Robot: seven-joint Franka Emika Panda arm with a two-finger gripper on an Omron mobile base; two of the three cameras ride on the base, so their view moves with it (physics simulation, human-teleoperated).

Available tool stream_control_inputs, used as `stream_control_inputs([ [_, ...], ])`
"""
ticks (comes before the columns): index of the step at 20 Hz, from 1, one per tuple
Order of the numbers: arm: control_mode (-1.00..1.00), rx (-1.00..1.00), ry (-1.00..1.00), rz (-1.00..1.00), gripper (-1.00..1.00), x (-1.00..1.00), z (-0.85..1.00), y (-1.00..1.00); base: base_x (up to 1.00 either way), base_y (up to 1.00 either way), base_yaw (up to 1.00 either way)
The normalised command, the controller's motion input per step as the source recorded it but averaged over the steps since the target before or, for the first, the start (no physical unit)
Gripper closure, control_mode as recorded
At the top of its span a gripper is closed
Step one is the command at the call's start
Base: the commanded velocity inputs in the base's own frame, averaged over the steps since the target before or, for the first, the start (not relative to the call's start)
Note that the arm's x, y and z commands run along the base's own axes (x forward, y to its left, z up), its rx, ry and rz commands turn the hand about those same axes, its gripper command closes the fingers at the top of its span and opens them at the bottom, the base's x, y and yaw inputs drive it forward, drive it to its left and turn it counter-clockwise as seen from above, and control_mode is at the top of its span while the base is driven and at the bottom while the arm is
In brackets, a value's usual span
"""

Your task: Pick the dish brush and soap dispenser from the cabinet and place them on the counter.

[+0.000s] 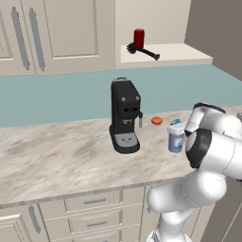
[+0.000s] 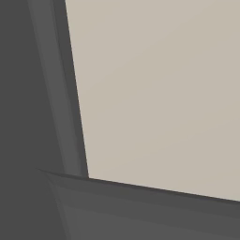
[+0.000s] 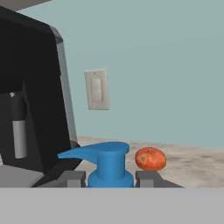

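Note:
The soap dispenser (image 1: 176,138), a lavender-blue bottle with a blue pump top (image 3: 107,159), stands upright low over the counter (image 1: 56,156), right of the coffee machine. My gripper (image 3: 109,178) is shut on it, a dark fingertip pressing each side of the pump collar. My arm's elbow hides the hand in the left base view. The black dish brush (image 1: 144,51) lies on the open cabinet shelf (image 1: 182,53), its bristled head beside a red can (image 1: 139,38).
A black coffee machine (image 1: 125,116) stands mid-counter, close to the bottle's left (image 3: 30,100). A small orange fruit (image 1: 156,120) (image 3: 150,158) lies by the teal wall, below and to the right of a wall switch (image 3: 96,89). A beige panel (image 2: 159,93) with a dark frame sits close before the right base camera.

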Motion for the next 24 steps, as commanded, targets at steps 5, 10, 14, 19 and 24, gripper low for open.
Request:
stream_control_inputs([
  [5, -1.0, -0.01, 0.0, 0.0, 1.0, 0.0, -0.14, -0.06, 0.0, 0.0, 0.0],
  [10, -1.0, -0.02, 0.0, 0.0, -1.0, 0.0, -0.18, 0.0, 0.0, 0.0, 0.0],
  [14, -1.0, -0.01, 0.0, 0.0, -1.0, -0.08, -0.02, -0.04, 0.0, 0.0, 0.0],
  [19, -1.0, -0.01, 0.0, 0.0, -1.0, -0.07, -0.06, 0.0, 0.0, 0.0, 0.0],
  [24, -1.0, -0.01, 0.0, 0.0, -1.0, -0.15, -0.03, 0.0, 0.0, 0.0, 0.0],
])
